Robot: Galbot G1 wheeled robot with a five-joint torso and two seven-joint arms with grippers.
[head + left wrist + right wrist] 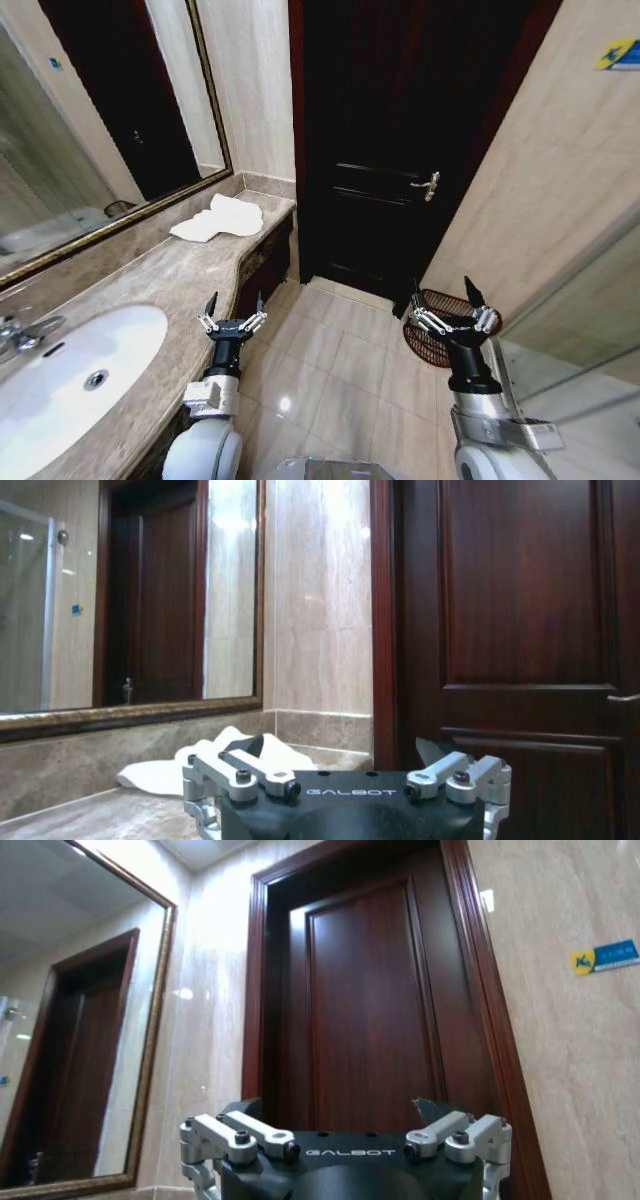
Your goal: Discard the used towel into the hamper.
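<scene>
Holding both tools raised and empty in the bathroom

We see the left tool (232, 310) standing at the rounded front edge of the desk (150, 280), its arm rising almost straight up from the bottom of the head view, fingers pointing upward and spread apart with nothing between them. In the left wrist view the same left tool (345, 761) faces the far end of the desk, where the towel (215, 761) lies crumpled.

The right tool (452, 305) is held up the same way over the tiled floor (340, 370), its arm upright, fingers splayed and empty. Its tips stand in front of the hamper (430, 335), which sits on the floor against the beige wall (560, 180), just right of the dark door (400, 140).

Farther out, the white towel (220, 218) rests on the desk's far end below the mirror (90, 130), well apart from both tools. The sink (70, 365) lies in the desk to the left tool's left.
</scene>
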